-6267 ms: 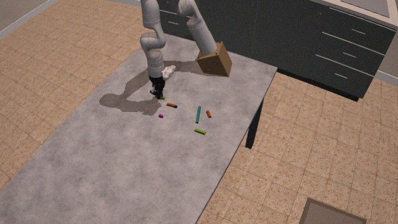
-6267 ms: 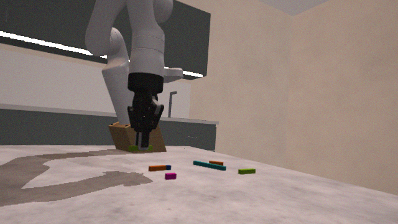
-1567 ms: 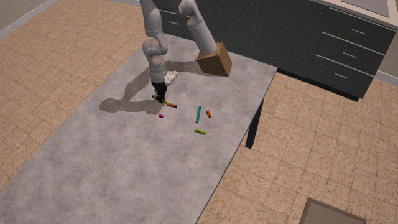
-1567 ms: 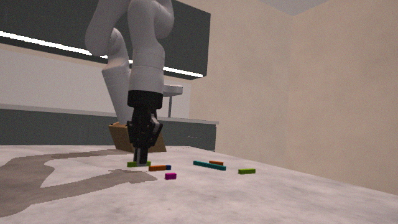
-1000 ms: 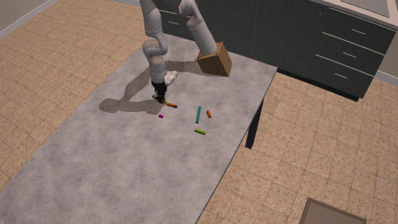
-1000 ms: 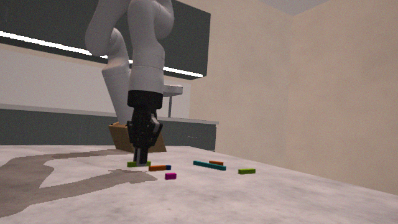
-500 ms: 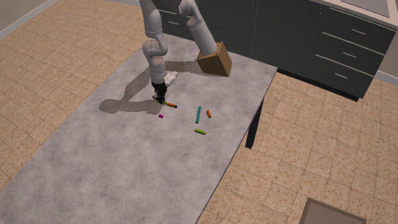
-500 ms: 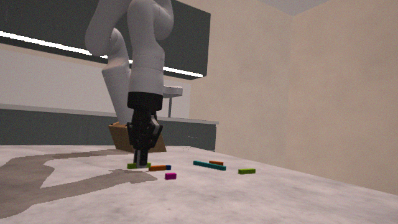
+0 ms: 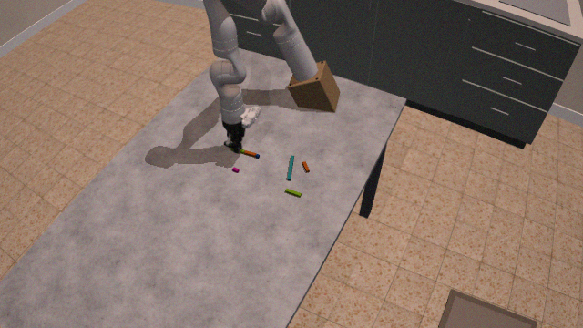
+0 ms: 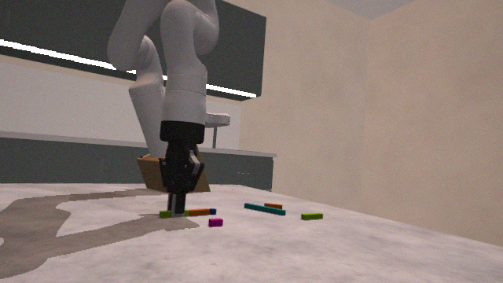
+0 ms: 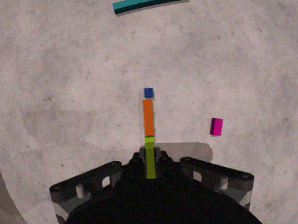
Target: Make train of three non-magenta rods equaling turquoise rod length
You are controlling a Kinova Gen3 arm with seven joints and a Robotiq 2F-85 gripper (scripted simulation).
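Observation:
My gripper [image 10: 176, 210] is shut on a lime rod [image 11: 150, 159] and holds it down at the table, in line with an orange rod [image 11: 148, 117] and a small blue rod [image 11: 149, 94]. The three lie end to end; the lime rod's end touches or nearly touches the orange rod. The row also shows in the exterior view [image 10: 199, 212] and in the top view [image 9: 250, 153]. The turquoise rod [image 9: 290, 168] lies apart to the right, but ahead of the row in the wrist view [image 11: 150, 0]. The magenta rod [image 9: 235, 169] lies alone in front of the row.
A second orange rod [image 9: 305, 167] lies beside the turquoise rod, and a second lime rod [image 9: 292, 192] lies nearer the table's front. The arm's brown base block [image 9: 315, 88] stands at the back. The table's right edge is some way from these rods.

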